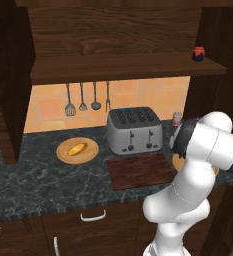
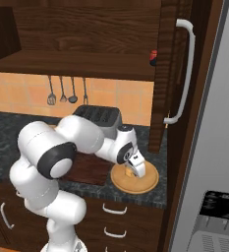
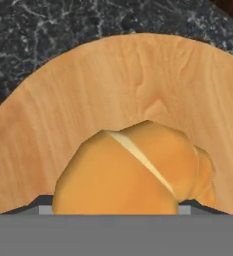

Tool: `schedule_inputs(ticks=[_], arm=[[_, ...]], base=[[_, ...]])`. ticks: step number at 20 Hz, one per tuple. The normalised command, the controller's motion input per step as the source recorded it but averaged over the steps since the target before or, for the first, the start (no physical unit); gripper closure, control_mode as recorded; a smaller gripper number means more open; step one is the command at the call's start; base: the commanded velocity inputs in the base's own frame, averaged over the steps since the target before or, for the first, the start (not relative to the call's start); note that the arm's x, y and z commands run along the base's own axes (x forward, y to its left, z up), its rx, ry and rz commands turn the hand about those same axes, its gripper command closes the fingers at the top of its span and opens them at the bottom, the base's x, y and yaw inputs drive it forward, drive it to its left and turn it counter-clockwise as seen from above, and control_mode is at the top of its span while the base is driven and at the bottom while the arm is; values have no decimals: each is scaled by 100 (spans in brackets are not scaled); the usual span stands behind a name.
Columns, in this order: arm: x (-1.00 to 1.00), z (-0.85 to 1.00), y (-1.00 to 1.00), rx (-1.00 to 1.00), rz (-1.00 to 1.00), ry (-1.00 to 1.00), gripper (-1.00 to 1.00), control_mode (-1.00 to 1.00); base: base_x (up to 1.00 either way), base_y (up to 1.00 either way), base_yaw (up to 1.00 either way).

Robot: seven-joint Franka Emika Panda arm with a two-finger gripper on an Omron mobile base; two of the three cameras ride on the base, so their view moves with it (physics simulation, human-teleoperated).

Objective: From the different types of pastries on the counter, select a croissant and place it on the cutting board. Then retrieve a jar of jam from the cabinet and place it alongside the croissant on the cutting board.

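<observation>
Toaster (image 1: pixel 134 130), hanging utensils (image 1: pixel 87 99), round plates (image 1: pixel 63 152)

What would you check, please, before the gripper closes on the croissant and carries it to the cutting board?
1. Target is the lumpy croissant, not the smooth bun on the left plate: ok.
2. Gripper is down over the croissant on the right round plate: ok.
3. Croissant sits between the fingers: ok.
4. Gripper open or shut: open.
5. Cutting board has bare space in front of the toaster: ok.
6. Jar of jam stands on the cabinet shelf for the later step: ok.
</observation>
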Motion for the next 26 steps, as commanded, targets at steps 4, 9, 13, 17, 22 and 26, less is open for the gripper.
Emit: schedule_inputs(ticks=[4, 9, 13, 17, 22, 26], arm=[[-42, 21, 6, 2, -19, -8, 100, -100], [-18, 38, 56, -1, -14, -7, 100, -100], [0, 45, 85, -8, -10, -2, 100, -100], [0, 29, 98, -15, -5, 0, 100, -100], [15, 3, 73, -10, -2, 3, 100, -100], [69, -10, 6, 0, 0, 6, 100, -100]], base=[[0, 0, 0], [0, 0, 0], [0, 0, 0], [0, 0, 0], [0, 0, 0], [0, 0, 0]])
